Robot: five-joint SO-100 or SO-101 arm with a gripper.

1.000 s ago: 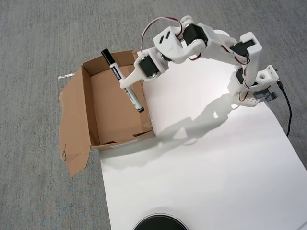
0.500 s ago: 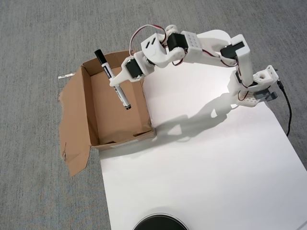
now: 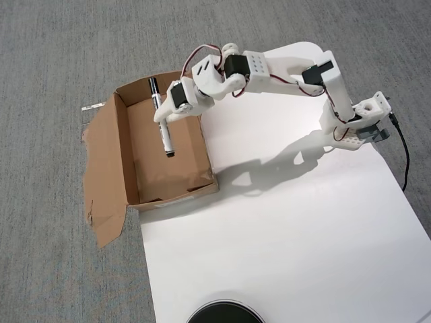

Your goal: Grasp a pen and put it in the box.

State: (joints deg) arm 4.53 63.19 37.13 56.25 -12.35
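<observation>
The pen point(image 3: 163, 134), white-barrelled with a black cap at its far end and a black tip at its near end, hangs over the inside of the box point(image 3: 122, 149), running lengthwise above the floor. My gripper point(image 3: 162, 116) reaches in from the right over the box's right wall and is shut on the pen around the middle of its barrel. The box is brown cardboard and open on top, with one large ragged flap point(image 3: 102, 176) splayed out to the left on the carpet. The pen does not touch the box floor.
The box sits at the left edge of a white board point(image 3: 283, 229) lying on grey carpet. The arm's base point(image 3: 360, 124) stands at the board's right rim, with a black cable point(image 3: 405, 158) trailing off. A black round object point(image 3: 223, 313) shows at the bottom edge.
The arm has stretched further left, carrying the pen slightly left and down over the inside of the box. The pen now lies more in line with the box's length.
</observation>
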